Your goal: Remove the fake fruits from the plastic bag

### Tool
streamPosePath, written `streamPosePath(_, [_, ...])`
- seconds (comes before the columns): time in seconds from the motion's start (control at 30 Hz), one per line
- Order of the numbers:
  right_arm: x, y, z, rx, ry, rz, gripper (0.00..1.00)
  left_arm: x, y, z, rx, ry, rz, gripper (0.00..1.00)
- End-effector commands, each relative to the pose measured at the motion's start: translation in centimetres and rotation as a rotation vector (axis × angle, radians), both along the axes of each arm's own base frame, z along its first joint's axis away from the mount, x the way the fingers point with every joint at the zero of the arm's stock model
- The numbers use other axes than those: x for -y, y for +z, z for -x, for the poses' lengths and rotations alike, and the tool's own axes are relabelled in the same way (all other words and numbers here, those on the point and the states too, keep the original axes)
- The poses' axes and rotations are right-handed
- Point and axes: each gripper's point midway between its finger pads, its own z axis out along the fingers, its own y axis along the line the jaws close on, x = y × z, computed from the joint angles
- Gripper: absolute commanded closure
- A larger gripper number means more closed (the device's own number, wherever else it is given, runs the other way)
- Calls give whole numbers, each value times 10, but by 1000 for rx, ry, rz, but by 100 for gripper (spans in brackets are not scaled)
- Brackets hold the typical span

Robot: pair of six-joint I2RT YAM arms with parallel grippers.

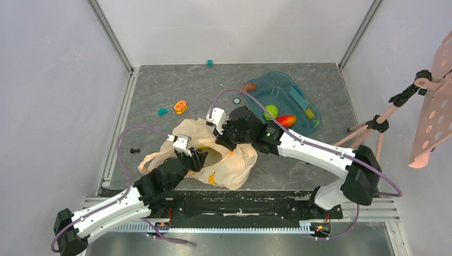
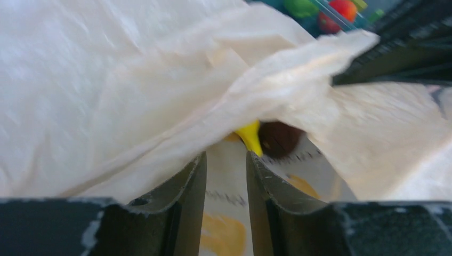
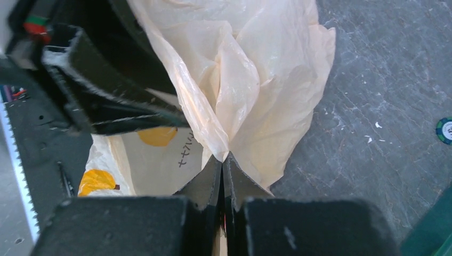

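Table [image 1: 160,85] holds plastic bag [image 1: 237,162]; left wrist alone shows, seemingly, banana [image 2: 249,136].

The plastic bag [image 1: 234,162] lies at the bench's [image 1: 160,85] near middle. The left tool [image 2: 226,160] sits at its mouth, jaws apart. The right tool [image 3: 223,159] pinches a fold of it. Inside, the banana [image 2: 249,136] touches the small round fruit [image 2: 278,138] on its right. Behind and to the right stands the tub [image 1: 266,85], holding the ball-like fruit [image 1: 271,111] and the oval fruit [image 1: 286,120]. The ring toy [image 1: 180,106] lies behind-left.
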Motion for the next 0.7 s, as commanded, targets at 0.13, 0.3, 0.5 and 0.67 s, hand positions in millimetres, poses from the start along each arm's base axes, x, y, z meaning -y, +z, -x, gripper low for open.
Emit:
streamPosePath(0.13, [-3, 19, 22, -43, 81, -47, 100, -12, 19, -37, 244, 110, -165, 48])
streamPosePath(0.3, [0, 14, 25, -48, 88, -38, 100, 1, 14, -49, 305, 58, -300, 28])
streamPosePath(0.5, [10, 5, 24, -23, 92, 19, 100, 28, 0, -60, 307, -87, -418, 13])
streamPosePath(0.67, [22, -10, 20, 2, 54, 47, 100, 46, -10, -63, 315, -226, -426, 12])
